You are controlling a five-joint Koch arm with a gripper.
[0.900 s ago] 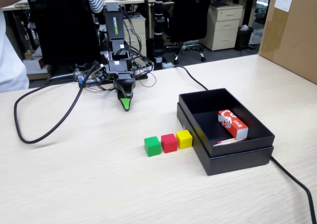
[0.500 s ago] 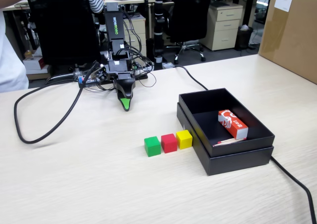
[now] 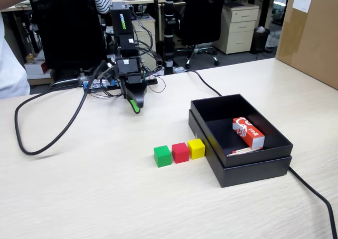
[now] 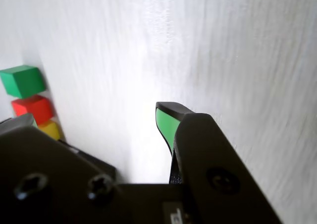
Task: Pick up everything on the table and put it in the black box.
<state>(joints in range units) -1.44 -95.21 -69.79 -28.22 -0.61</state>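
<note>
In the fixed view the green cube (image 3: 162,156), red cube (image 3: 180,152) and yellow cube (image 3: 196,148) sit touching on the desk (image 3: 95,196) at centre frame, their row rising slightly rightward toward the black box (image 3: 253,167), whose long axis runs toward lower right. The gripper (image 3: 135,107) hangs upper left, empty; I cannot tell how far its jaws are open.

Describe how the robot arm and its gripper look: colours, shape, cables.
The arm is built of black blocks, one bearing a green-and-white label. Black cables trail from its base. The gripper has black tapered jaws, and one carries a bright green pad.
</note>
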